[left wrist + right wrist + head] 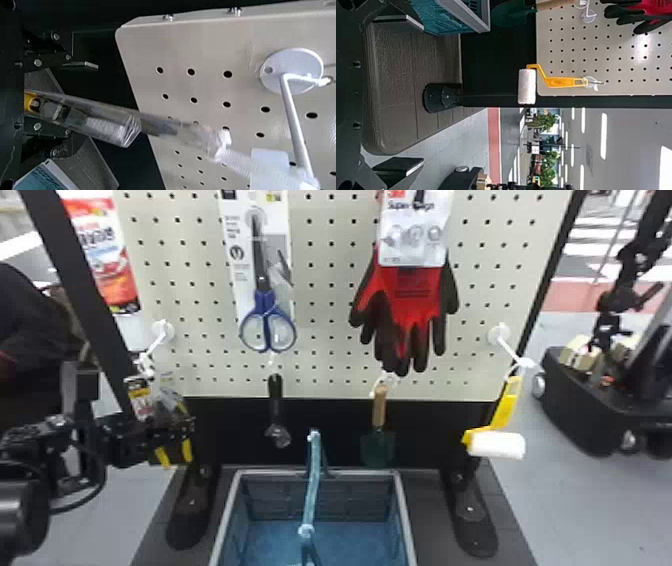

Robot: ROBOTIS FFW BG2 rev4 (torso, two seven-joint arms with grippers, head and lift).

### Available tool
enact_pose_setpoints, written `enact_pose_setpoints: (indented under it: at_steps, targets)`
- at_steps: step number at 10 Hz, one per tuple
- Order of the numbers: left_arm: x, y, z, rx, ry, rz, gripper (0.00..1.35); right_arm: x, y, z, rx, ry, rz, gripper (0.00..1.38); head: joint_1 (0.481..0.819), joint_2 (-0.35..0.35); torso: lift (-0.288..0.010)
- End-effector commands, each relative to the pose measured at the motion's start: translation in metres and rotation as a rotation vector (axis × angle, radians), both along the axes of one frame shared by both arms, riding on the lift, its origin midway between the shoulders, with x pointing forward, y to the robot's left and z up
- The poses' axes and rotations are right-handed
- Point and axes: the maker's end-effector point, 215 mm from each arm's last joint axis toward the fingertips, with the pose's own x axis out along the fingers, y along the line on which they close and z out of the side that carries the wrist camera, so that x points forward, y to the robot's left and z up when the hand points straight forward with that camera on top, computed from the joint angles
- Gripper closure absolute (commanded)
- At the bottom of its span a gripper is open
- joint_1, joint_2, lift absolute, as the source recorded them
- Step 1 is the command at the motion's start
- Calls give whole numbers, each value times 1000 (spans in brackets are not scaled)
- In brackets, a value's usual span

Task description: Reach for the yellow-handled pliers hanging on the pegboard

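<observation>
Left hand (167, 433) part-open, fingers either side of yellow-handled pliers (187, 450) hanging by the cream pegboard's (320, 342) lower left corner; right hand (423, 95) wide open, empty, well apart from yellow-and-white roller (527, 87).

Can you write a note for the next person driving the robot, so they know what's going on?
Left gripper: part-open, at the yellow-handled pliers.
Right gripper: open and empty.
Pliers: packaged, hanging from the white hook at the pegboard's left side.
Done: the left arm has reached the pliers; I can't tell if it touches them.
Left to do: maybe a little lining up.
</observation>
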Motion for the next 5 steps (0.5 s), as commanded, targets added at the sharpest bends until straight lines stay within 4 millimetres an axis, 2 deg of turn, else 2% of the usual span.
enact_pose_setpoints:
  at_steps: [1,5]
  targets:
    - [2,2,7,23,-53,5,980,0,0,-1,-1,2,1,117,549,0,-100]
    - [0,6,6,0,-63,24,987,-1,1,-2,-1,4,2,117,549,0,-100]
